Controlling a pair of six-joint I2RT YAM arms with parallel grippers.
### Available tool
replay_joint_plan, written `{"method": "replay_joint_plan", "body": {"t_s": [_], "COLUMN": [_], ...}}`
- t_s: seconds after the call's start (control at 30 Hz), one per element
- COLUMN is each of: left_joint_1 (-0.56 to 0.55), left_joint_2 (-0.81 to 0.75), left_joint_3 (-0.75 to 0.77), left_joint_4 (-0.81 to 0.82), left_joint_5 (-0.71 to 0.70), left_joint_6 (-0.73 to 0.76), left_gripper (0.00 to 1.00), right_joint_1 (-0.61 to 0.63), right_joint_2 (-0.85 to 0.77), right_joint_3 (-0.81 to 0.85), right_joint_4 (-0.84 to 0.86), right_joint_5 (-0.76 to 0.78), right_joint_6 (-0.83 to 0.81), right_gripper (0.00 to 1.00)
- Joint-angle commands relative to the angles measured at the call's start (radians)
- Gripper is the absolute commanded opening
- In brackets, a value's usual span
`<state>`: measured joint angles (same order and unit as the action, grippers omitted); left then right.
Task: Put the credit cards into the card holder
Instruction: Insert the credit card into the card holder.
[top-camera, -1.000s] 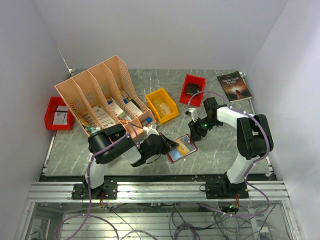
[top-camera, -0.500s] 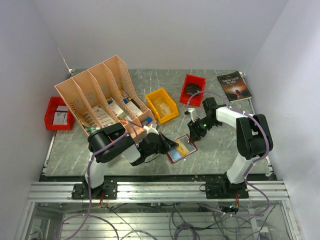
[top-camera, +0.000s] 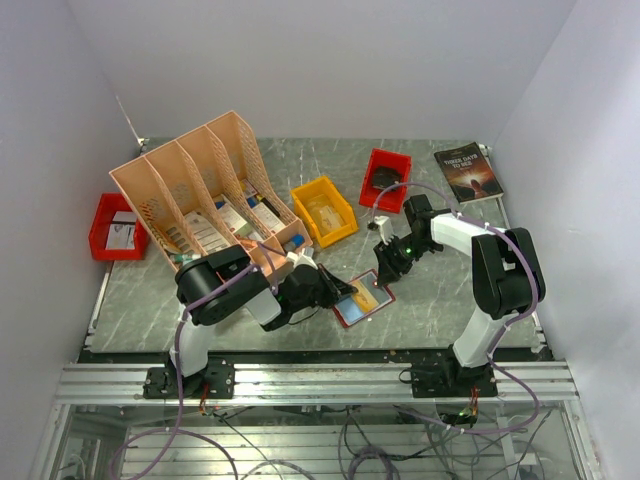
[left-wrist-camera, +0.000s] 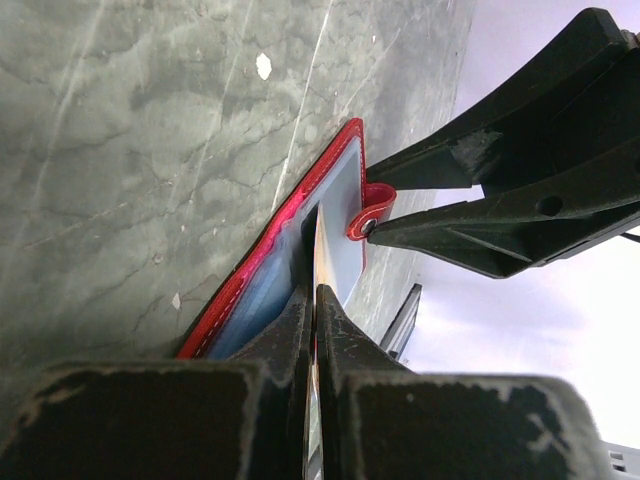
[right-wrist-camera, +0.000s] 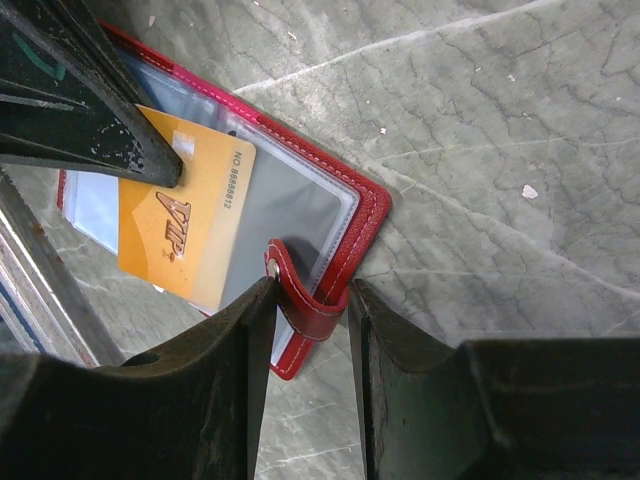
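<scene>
The card holder (top-camera: 350, 309) is a red wallet lying open on the marble table in front of both arms, its clear pockets facing up (right-wrist-camera: 300, 215). My left gripper (top-camera: 338, 291) is shut on an orange-yellow credit card (right-wrist-camera: 190, 220) marked VIP. The card's far end lies over the holder's pockets; in the left wrist view it shows edge-on (left-wrist-camera: 320, 250) against the red rim (left-wrist-camera: 262, 255). My right gripper (right-wrist-camera: 310, 300) is closed on the holder's curled snap strap (right-wrist-camera: 300, 305), at the holder's far right corner (top-camera: 385, 272). No other credit cards show.
A pink file organizer (top-camera: 200, 195) with leaflets stands at the back left. A yellow bin (top-camera: 323, 210) and a red bin (top-camera: 385, 180) sit behind the holder. Another red bin (top-camera: 115, 227) is far left and a dark book (top-camera: 468, 172) is at the back right.
The holder and the orange card have barely shifted, with both grippers keeping their holds. Little else has moved.
</scene>
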<state>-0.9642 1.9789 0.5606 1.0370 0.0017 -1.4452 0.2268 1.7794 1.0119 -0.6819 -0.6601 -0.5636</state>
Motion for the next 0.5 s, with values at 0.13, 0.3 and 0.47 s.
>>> {"method": "replay_joint_plan", "body": {"t_s": [0.13, 0.3, 0.47], "left_joint_1": [0.006, 0.013, 0.019], "left_joint_2": [0.060, 0.060, 0.079], "left_joint_3": [0.043, 0.038, 0.034], "left_joint_4": [-0.038, -0.044, -0.020], "left_joint_5": [0.042, 0.032, 0.046], "left_joint_6": [0.019, 0.022, 0.015], "left_gripper": [0.07, 0.08, 0.14], "right_joint_1": [0.022, 0.022, 0.019], "right_joint_2": [0.054, 0.052, -0.023], "right_joint_3": [-0.035, -0.031, -0.026], "right_joint_4": [0.007, 0.003, 0.022], "right_joint_5": [0.080, 0.076, 0.097], "right_joint_6": [-0.013, -0.017, -0.010], "right_gripper": [0.36, 0.37, 0.49]}}
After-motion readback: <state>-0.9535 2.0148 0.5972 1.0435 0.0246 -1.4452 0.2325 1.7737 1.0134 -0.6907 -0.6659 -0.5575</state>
